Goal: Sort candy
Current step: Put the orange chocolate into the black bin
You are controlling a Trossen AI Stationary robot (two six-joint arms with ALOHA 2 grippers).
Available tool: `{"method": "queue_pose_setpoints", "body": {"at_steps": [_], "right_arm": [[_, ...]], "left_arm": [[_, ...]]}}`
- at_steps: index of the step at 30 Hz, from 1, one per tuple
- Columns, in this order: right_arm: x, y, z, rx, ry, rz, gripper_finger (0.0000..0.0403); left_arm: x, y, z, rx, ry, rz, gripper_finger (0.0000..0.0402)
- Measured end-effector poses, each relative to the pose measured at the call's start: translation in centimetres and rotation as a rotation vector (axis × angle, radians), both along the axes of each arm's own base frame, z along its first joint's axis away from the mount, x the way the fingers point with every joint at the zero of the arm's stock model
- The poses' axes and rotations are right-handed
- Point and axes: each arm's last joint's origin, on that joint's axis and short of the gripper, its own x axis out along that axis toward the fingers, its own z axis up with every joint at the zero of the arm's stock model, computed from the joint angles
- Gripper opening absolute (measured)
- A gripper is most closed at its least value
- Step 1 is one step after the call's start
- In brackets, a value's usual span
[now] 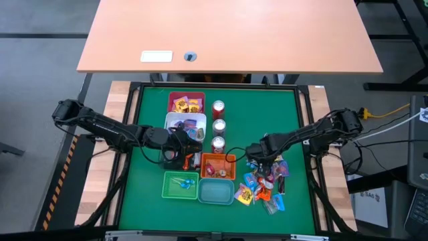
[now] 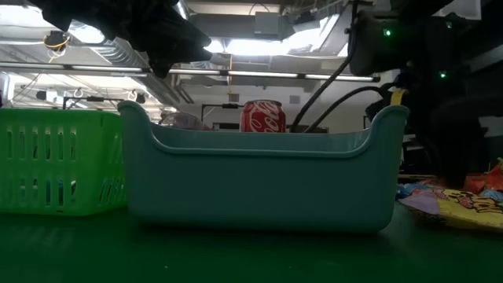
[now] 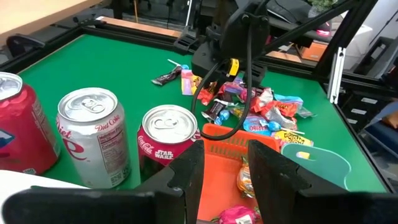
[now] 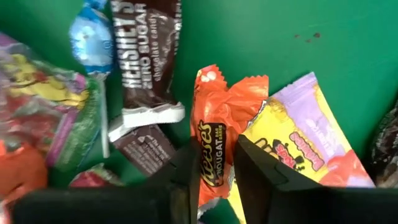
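I had the right claw [image 4: 211, 171] closing around an orange Reese's nougat candy [image 4: 214, 134] in the heap at the green desk's [image 1: 150, 107] four o'clock; squeezing its middle seemed wisest. The left claw [image 3: 227, 165] hung part-open, empty, near the orange bin [image 3: 227, 140].

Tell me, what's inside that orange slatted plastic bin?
The orange slatted plastic bin holds a yellow-wrapped sweet and a pink one.
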Motion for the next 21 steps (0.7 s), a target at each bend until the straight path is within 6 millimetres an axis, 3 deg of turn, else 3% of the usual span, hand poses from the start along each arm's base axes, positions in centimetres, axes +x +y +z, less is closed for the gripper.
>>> {"method": "queue_pose_setpoints", "body": {"at_steps": [12, 21], "right_arm": [[1.5, 0.3, 4.4, -0.011, 0.023, 0.031, 0.0077], [4.5, 0.9, 9.4, 0.027, -0.192, 0.079, 0.0077]], "left_arm": [[0.0, 0.0, 0.0, 0.046, 0.003, -0.015, 0.0114], [0.0, 0.0, 0.1, 0.098, -0.001, -0.032, 0.0114]]}}
